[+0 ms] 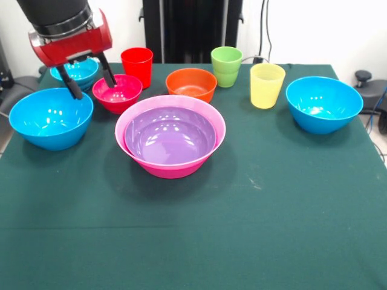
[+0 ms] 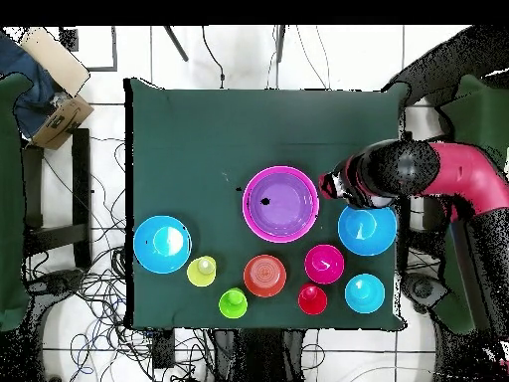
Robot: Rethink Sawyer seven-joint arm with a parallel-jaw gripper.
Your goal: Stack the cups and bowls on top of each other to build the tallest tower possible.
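I am watching the red and black arm hanging its pincer (image 1: 91, 77) over the bench (image 1: 193, 229), which is wearing a dark green cloth. The pincer's two thin black fingers (image 1: 109, 72) are standing apart, released and gripping nothing; both tips are in the air, well above the small magenta-red bowl (image 1: 118, 92) and nearer the camera.

Everything is glossy, smooth, round plastic. I am counting seven bowls and three cups. The tower (image 1: 170, 136) is lying to the right of the pincer: the wide shallow purple bowl (image 1: 170, 133) is nesting inside the largest pink bowl (image 1: 151, 163).

One medium blue bowl (image 1: 51, 118) is sitting just beside the pincer, with the small cyan bowl (image 1: 75, 71) behind it. Past the magenta-red bowl, the red cup (image 1: 138, 65), orange bowl (image 1: 191, 83), green cup (image 1: 227, 66), translucent yellow cup (image 1: 266, 85) and second blue bowl (image 1: 324, 104) are stretching away in a row. The cups are tapered tumblers, standing upright.
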